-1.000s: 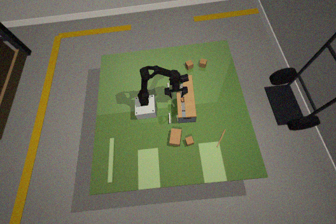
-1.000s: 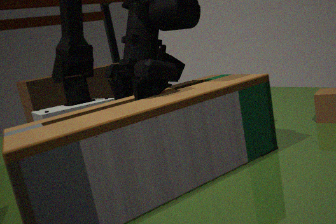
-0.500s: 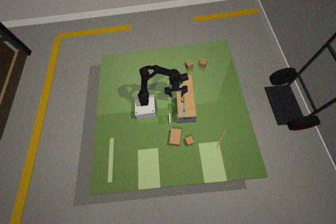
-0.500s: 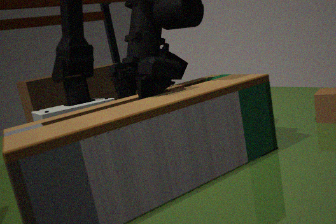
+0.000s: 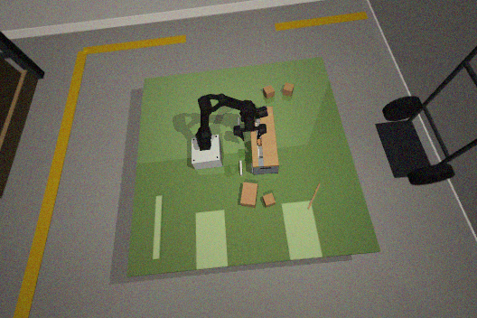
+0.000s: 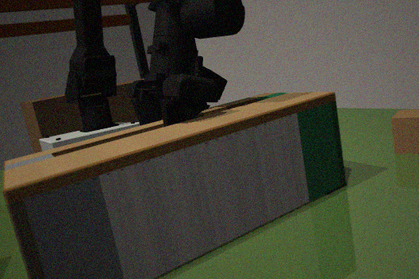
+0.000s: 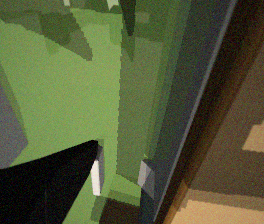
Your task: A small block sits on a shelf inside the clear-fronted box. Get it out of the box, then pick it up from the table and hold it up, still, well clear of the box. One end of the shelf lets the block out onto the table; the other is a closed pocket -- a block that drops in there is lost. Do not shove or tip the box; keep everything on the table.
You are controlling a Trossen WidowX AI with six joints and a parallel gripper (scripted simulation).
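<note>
Small orange block (image 5: pixel 259 142), inside tan-topped box (image 5: pixel 267 150)

You see green table top (image 6: pixel 369 211): smooth, slight sheen, faint reflections of box. Box (image 6: pixel 198 179): matt grey side wall, top board flat tan, wood-like; far end panel dark green, matt. Arm (image 5: pixel 226 102): matt black, plastic-looking. Arm's base block (image 5: pixel 212 157): pale grey, smooth. Loose cubes (image 5: pixel 269 91): tan, matt, like cardboard or wood. Floor (image 5: pixel 406 254): dull grey.
</note>
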